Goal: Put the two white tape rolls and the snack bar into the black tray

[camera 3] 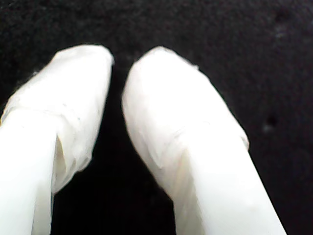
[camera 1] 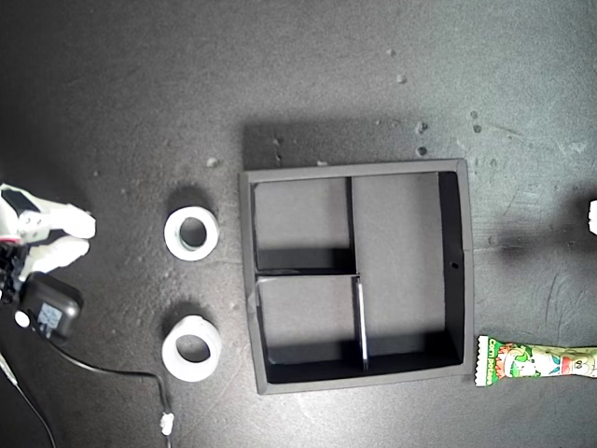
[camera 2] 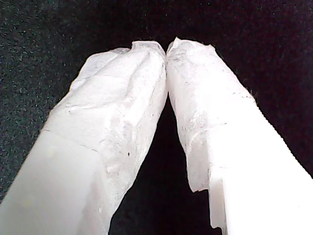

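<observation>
Our first pincer (camera 2: 166,49) has its taped tips pressed together, holding nothing, over bare dark worktop (camera 1: 308,75). Our second pincer (camera 3: 120,61) shows a narrow gap between its tips, also holding nothing. We cannot tell which arm is the white one (camera 1: 51,229) at the exterior view's left edge.

The black tray (camera 1: 464,271) has nothing in its three compartments. Both white tape rolls (camera 1: 191,232) (camera 1: 191,348) lie to the tray's left in the exterior view. The snack bar (camera 1: 536,360) lies just off the tray's lower right corner.
</observation>
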Controlling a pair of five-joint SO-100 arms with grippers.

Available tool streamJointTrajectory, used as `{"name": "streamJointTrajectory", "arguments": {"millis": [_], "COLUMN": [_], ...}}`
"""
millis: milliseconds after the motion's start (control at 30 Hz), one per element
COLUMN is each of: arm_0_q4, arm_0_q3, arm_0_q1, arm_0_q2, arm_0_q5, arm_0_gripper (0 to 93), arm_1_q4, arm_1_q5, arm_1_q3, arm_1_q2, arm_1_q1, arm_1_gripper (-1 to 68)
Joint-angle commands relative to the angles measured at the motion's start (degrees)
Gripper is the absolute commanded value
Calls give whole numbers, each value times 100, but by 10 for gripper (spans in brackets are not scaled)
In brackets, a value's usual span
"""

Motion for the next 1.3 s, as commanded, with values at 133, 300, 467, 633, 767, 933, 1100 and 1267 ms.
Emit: {"name": "streamJointTrajectory", "arguments": {"millis": [133, 300, 467, 633, 767, 933, 1100, 1267], "arm_0_q4": [202, 211, 211, 211, 211, 211, 211, 167], "arm_0_q3": [334, 334, 334, 334, 334, 334, 334, 334], "arm_0_q1": [-26, -26, -18, -18, -18, -26, -26, -35], "arm_0_q2": [272, 272, 272, 272, 272, 272, 272, 272], "arm_0_q5": [-396, -369, -352, -343, -334, -325, -334, -422], "arm_0_gripper": [4, 6, 5, 5, 5, 6, 6, 0], "arm_1_q4": [9, 9, 9, 9, 9, 9, 9, -659], "arm_1_q5": [-1494, -1494, -1485, -1485, -1485, -1485, -1494, -2408], "arm_1_q3": [70, 70, 70, 70, 70, 70, 70, 70], "arm_1_q2": [18, 18, 18, 18, 18, 18, 18, 18], "arm_1_q1": [70, 70, 70, 70, 70, 70, 70, -316], "arm_1_gripper": [-1, -1, -1, -1, -1, -1, -1, -1]}}
